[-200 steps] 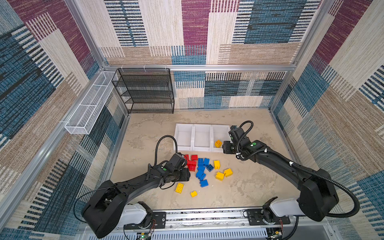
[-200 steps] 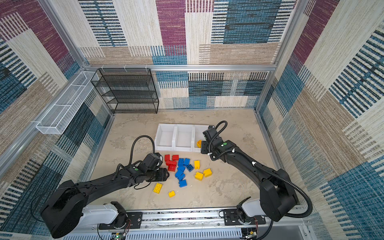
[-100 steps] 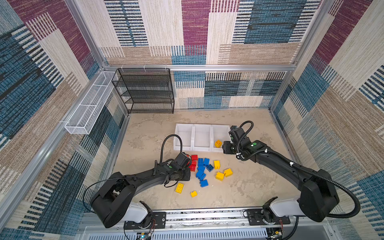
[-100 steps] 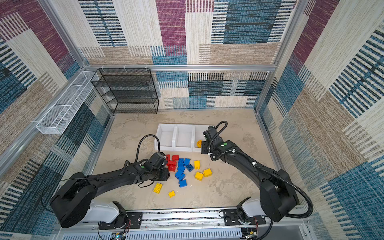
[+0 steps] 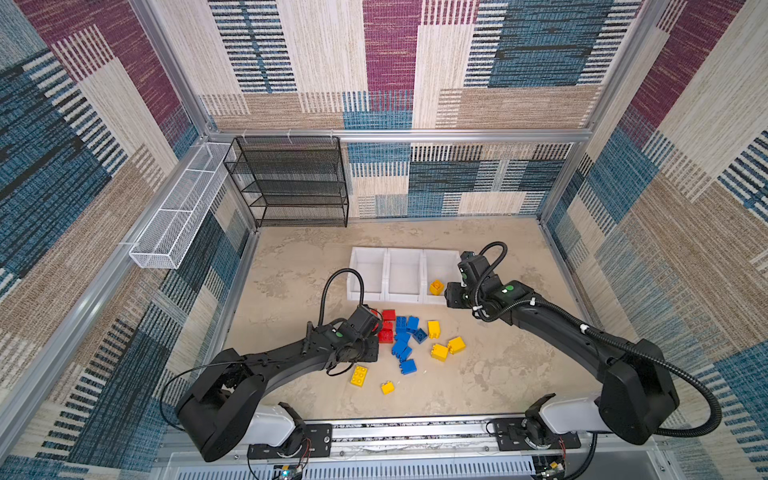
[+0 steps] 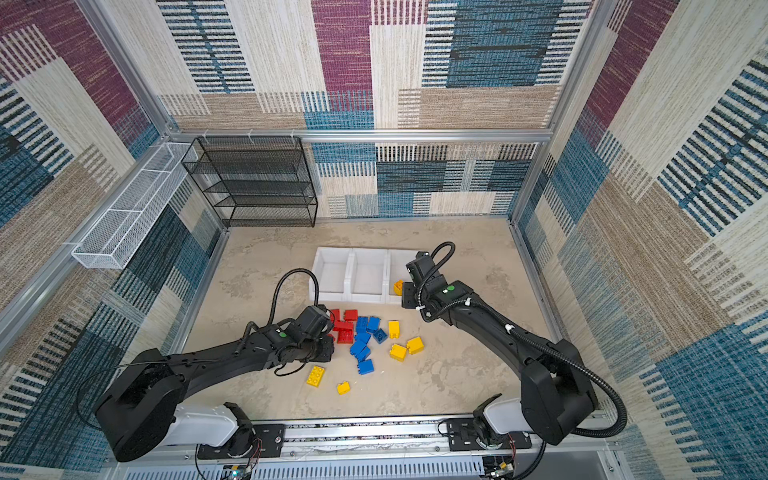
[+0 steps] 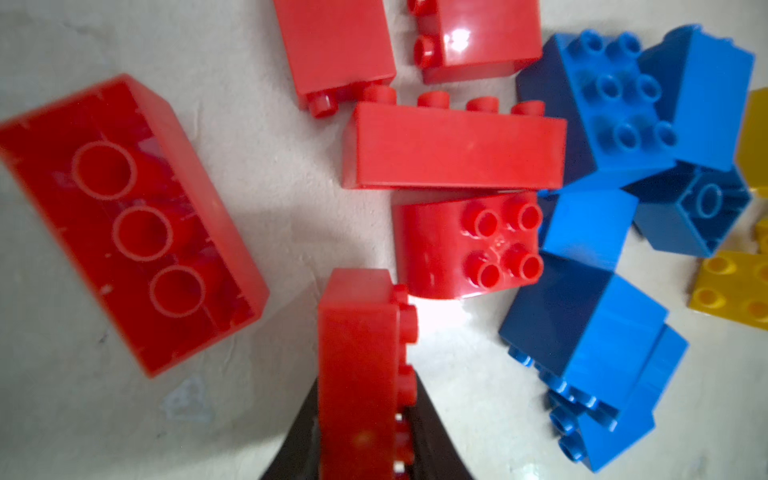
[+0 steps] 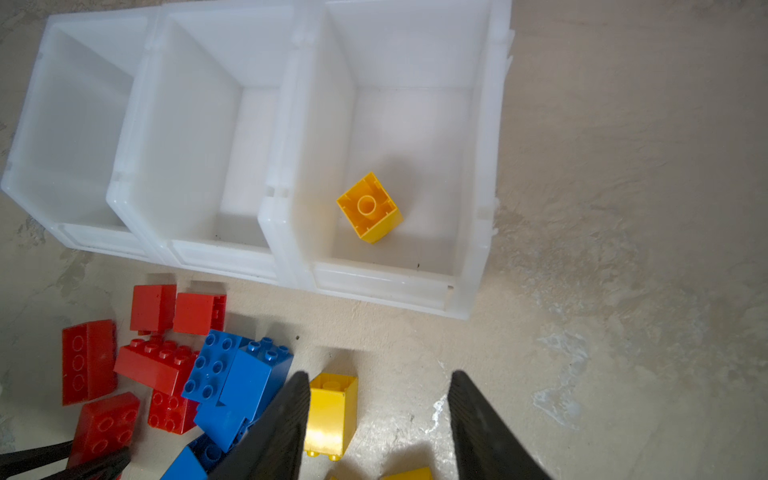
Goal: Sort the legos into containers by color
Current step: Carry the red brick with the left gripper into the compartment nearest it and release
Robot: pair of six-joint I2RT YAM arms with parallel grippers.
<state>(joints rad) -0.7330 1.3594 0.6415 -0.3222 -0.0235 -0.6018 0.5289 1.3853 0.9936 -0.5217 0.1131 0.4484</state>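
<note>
My left gripper [image 7: 365, 395] is shut on an oblong red lego [image 7: 357, 353] standing on edge between its fingers; in a top view the left gripper [image 5: 370, 334] sits at the left edge of the pile. More red legos [image 5: 388, 314], blue legos [image 5: 401, 347] and yellow legos [image 5: 439, 352] lie loose on the table. The three white containers [image 5: 386, 250] stand in a row behind them. The right container holds one yellow lego [image 8: 370, 208], upside down. My right gripper [image 8: 380, 378] hangs open and empty in front of that container, above a yellow lego [image 8: 332, 411].
A black mesh rack [image 5: 291, 183] stands at the back left, with a white wire basket [image 5: 178, 212] on the left wall. Two yellow legos [image 5: 358, 376] lie apart near the front. The left and middle containers [image 8: 187, 124] hold nothing.
My left gripper has closed on the red lego at the pile's left edge, and it has stayed at about the same spot. The right arm has stayed still.
</note>
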